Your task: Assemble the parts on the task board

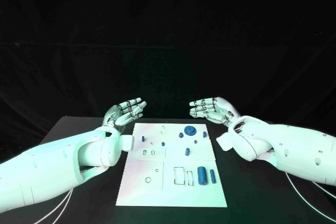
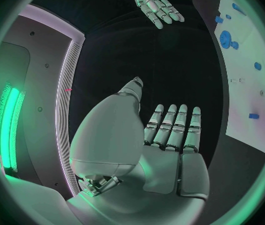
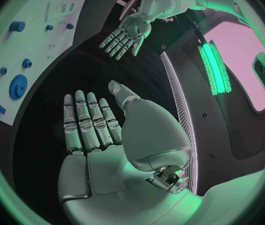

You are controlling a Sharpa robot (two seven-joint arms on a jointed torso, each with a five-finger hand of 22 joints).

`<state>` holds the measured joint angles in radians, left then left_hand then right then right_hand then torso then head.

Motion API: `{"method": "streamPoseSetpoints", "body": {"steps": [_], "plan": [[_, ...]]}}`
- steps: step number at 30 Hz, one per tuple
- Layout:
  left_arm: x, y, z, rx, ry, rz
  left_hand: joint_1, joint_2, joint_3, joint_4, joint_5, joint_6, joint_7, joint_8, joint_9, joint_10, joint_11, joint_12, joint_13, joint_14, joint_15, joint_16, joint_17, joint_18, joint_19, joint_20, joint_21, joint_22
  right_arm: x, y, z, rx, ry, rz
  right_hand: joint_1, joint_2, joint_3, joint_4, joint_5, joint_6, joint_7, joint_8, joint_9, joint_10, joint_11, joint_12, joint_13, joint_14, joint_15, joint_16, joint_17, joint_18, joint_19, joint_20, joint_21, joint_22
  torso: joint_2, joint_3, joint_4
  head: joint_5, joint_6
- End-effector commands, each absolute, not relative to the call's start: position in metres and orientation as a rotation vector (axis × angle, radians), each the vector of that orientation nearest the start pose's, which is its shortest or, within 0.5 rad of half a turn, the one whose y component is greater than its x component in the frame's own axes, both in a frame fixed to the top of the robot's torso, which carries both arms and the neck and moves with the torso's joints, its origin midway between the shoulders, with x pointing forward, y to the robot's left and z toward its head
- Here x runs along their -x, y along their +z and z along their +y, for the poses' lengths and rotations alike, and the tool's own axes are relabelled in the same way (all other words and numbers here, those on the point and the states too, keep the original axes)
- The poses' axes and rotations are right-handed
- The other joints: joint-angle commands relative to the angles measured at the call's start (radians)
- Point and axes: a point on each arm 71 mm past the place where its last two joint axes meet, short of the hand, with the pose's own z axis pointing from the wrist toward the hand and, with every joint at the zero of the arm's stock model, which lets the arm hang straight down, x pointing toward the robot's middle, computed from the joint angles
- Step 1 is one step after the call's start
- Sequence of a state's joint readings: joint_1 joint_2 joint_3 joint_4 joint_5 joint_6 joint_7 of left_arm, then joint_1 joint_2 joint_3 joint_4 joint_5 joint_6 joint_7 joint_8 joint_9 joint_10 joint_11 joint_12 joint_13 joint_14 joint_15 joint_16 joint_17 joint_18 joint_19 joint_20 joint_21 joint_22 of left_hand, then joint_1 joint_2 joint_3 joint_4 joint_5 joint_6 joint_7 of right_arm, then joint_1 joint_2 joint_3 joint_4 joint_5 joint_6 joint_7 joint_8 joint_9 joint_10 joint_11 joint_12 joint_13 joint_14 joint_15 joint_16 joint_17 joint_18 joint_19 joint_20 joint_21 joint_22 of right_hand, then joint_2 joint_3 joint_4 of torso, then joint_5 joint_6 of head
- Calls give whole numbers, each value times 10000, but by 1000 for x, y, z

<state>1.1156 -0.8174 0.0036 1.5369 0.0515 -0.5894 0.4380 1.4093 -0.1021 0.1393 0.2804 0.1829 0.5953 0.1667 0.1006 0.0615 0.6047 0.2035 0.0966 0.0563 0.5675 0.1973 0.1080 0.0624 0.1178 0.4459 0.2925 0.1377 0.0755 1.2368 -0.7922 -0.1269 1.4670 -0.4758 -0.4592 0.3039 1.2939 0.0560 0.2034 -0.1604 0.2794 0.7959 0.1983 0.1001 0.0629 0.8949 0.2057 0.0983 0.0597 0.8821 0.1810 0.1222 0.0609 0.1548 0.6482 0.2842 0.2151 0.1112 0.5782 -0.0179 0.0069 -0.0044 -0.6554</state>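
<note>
The white task board [image 1: 154, 187] lies in the middle of the black table, with small blue parts on it: a gear [image 1: 190, 130] near its far edge, a small peg [image 1: 188, 151] at mid-board, and two cylinders [image 1: 201, 175] lying near the right side. My left hand [image 1: 125, 112] hovers open, palm facing back toward me, past the board's far left corner. Level with it, my right hand [image 1: 212, 110] is open past the far right corner. Both hold nothing. The left wrist view shows the left hand [image 2: 170, 130], the right hand [image 2: 154, 5] and the board [image 2: 248, 92]. The right wrist view shows the right hand [image 3: 92, 125], the left hand [image 3: 125, 35] and the gear [image 3: 18, 86].
The board has several empty slots and recesses [image 1: 183, 175] in its near half. Black table surface [image 1: 77, 131] surrounds the board on all sides. Both white forearms flank the board's left and right edges.
</note>
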Motion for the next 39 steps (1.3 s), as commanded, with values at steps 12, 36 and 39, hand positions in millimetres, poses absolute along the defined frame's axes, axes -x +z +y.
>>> {"method": "streamPoseSetpoints", "body": {"steps": [12,36,39], "plan": [[-467,-178,216,11884,-14255,12992,773,114,129,-177,-79,3295,479,614,117,3961,-343,721,237,4300,-611,1072,543,667,3604,-89,1510,431,-508,-166,-196,-941,9561,15743,115,-606,700,-604,-105,2038,75,-114,55,2275,-593,-245,74,3057,-869,186,235,273,2955,-853,2015,823,736,3,32,-121,188],[-442,-134,196,10839,-16054,13593,860,82,143,-224,-80,3354,426,591,102,4000,-374,666,216,4319,-634,1071,585,665,3720,-128,1556,418,-527,-157,-171,3496,5028,16302,-151,-1397,545,119,-73,2403,-524,-206,74,2221,-1212,228,287,6086,-1834,6513,4787,-260,5924,-1843,8718,7165,1764,-15,292,-529,512],[-441,-132,195,10789,-16109,13583,856,75,138,-223,-81,3354,429,588,101,3997,-372,661,214,4318,-633,1068,585,666,3725,-129,1559,418,-528,-158,-168,3658,4884,16324,-135,-1446,628,216,-38,2419,-541,-203,78,2162,-1199,280,306,6087,-1831,7552,5802,-371,6170,-1836,9350,8015,1831,-22,323,-557,510]]}}
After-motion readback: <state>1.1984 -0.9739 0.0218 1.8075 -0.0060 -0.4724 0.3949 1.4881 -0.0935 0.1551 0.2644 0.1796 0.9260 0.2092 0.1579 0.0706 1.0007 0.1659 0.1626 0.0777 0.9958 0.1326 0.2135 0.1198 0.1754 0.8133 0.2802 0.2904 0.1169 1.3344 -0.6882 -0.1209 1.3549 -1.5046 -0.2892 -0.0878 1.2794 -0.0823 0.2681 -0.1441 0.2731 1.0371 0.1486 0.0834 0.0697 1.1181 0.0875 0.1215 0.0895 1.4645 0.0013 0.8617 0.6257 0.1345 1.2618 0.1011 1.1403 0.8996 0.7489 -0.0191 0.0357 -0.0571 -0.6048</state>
